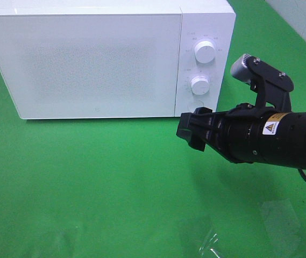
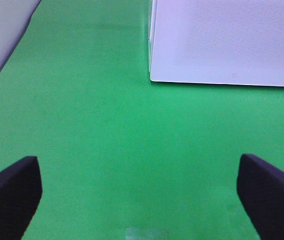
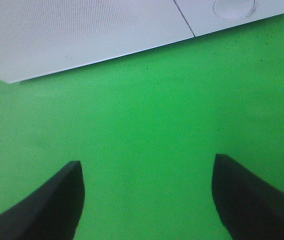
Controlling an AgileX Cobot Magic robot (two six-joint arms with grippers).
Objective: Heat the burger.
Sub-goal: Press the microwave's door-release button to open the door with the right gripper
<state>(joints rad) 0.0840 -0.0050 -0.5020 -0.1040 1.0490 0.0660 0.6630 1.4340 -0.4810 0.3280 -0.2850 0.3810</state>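
Presently: microwave (image 1: pixel 88 59) door shut | burger out of sight | left gripper (image 2: pixel 138 159) and right gripper (image 3: pixel 146 160) spread, empty | heating unconfirmed.

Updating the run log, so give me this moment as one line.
microwave door shut | right claw open, empty, near control panel | left claw open, empty, over green mat | burger not in view

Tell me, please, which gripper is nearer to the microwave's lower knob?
The right. The right gripper hangs in front of and below the lower knob; the left gripper, outside the high view, sits back from the door corner of the microwave.
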